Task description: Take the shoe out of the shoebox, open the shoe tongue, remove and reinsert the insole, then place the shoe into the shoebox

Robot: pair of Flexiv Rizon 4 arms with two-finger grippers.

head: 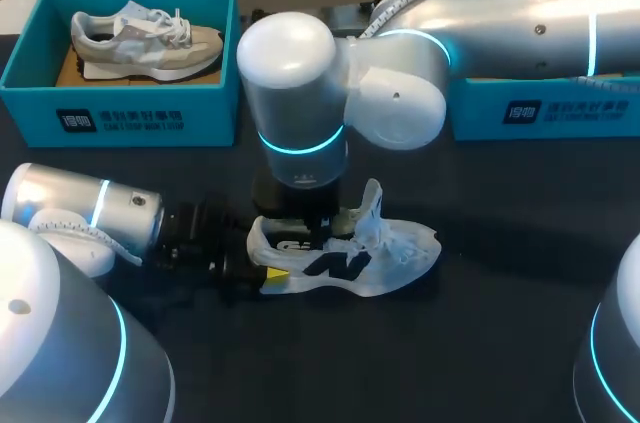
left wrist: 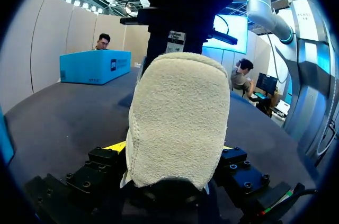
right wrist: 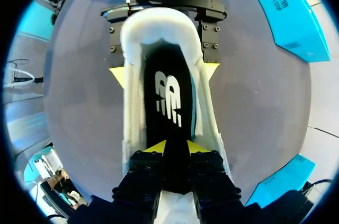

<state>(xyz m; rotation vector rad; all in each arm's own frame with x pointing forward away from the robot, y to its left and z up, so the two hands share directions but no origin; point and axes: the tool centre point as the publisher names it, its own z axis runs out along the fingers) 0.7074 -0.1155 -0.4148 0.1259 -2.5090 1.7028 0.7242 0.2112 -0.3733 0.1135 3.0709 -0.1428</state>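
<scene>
Black insole [right wrist: 169, 97], pinched in right hand [right wrist: 176, 147], could snag and drag white shoe [head: 395, 258] from left hand [right wrist: 164, 71] clamping its heel.

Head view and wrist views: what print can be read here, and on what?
Shoebox with the grey shoe, front label: white print, too blurred to read.
Other shoebox, front label: also unreadable.
Insole: white logo mark, no readable words.
Shoe side: dark emblem, no words.

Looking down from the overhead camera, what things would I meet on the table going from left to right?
Blue shoebox holding a grey shoe → white shoe on the table → second blue shoebox.
</scene>
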